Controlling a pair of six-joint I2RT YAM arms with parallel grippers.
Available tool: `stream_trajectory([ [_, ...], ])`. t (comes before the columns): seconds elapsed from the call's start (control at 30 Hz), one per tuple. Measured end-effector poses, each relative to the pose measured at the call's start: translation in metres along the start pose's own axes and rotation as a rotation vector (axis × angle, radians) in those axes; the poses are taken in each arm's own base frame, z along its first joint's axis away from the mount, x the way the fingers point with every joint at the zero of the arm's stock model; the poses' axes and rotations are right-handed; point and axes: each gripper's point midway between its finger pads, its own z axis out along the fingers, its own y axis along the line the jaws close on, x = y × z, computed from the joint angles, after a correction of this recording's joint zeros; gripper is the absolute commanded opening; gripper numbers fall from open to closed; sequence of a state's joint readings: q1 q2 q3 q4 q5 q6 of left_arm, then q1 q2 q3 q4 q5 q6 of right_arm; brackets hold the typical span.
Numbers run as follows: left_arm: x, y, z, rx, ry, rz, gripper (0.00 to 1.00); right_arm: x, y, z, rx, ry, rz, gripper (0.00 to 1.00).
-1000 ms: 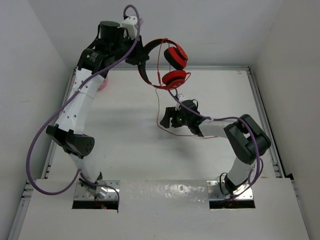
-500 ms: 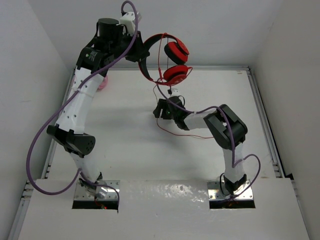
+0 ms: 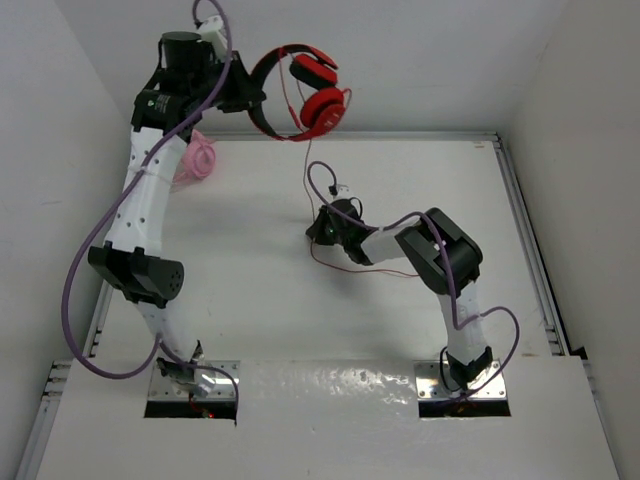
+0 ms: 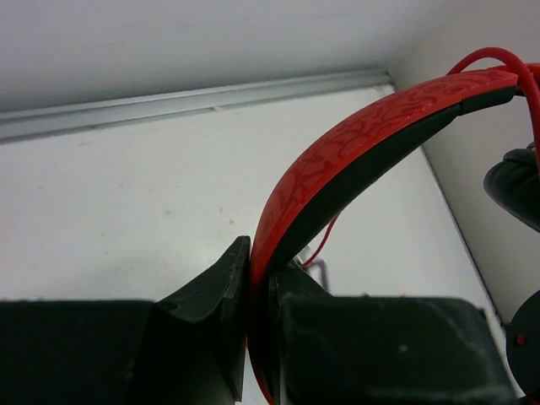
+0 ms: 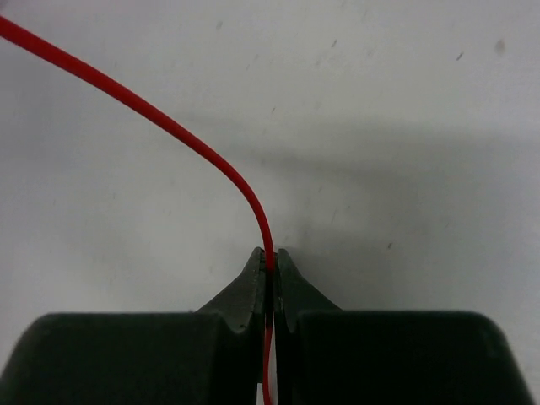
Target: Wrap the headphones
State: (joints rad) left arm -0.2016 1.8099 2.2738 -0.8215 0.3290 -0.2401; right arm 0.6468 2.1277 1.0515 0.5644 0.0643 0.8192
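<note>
The red headphones point(image 3: 312, 92) hang in the air at the back of the table, earcups dangling to the right. My left gripper point(image 3: 255, 102) is shut on their black-and-red headband point(image 4: 337, 173), which rises up and right from between the jaws. Their thin red cable point(image 3: 303, 170) drops from the earcups to the table. My right gripper point(image 3: 322, 228) sits low over the middle of the table, shut on that cable point(image 5: 211, 160), which curves away up and left from its fingertips point(image 5: 268, 256). More cable trails over the table point(image 3: 350, 270) by the right arm.
A pink coiled bundle point(image 3: 195, 160) lies at the back left, partly behind the left arm. White walls close in the table on three sides, with a metal rail point(image 3: 525, 230) along the right edge. Purple hoses loop off both arms.
The left arm has swung left with the headphones, uncovering the pink bundle. The right gripper moved left along the table and shut on the red cable.
</note>
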Motion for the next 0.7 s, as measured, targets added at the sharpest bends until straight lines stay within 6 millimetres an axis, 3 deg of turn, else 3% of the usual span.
stream_trajectory([
  [0.13, -0.012, 0.065, 0.005, -0.16, -0.045, -0.101, 0.0, 0.032, 0.022, -0.024, -0.09, 0.11, -0.063, 0.0],
  [0.2, -0.014, 0.097, 0.01, -0.255, -0.07, -0.13, 0.0, 0.049, 0.044, -0.038, -0.16, 0.174, -0.118, 0.0],
  [0.4, -0.01, 0.157, 0.029, -0.48, -0.122, -0.091, 0.0, 0.08, 0.103, -0.089, -0.368, 0.292, -0.244, 0.0],
  [0.53, -0.01, 0.195, 0.039, -0.619, -0.15, -0.02, 0.0, 0.074, 0.114, -0.112, -0.413, 0.302, -0.285, 0.0],
  [0.7, -0.006, 0.226, 0.043, -0.727, -0.146, 0.047, 0.0, 0.063, 0.118, -0.128, -0.427, 0.291, -0.319, 0.0],
])
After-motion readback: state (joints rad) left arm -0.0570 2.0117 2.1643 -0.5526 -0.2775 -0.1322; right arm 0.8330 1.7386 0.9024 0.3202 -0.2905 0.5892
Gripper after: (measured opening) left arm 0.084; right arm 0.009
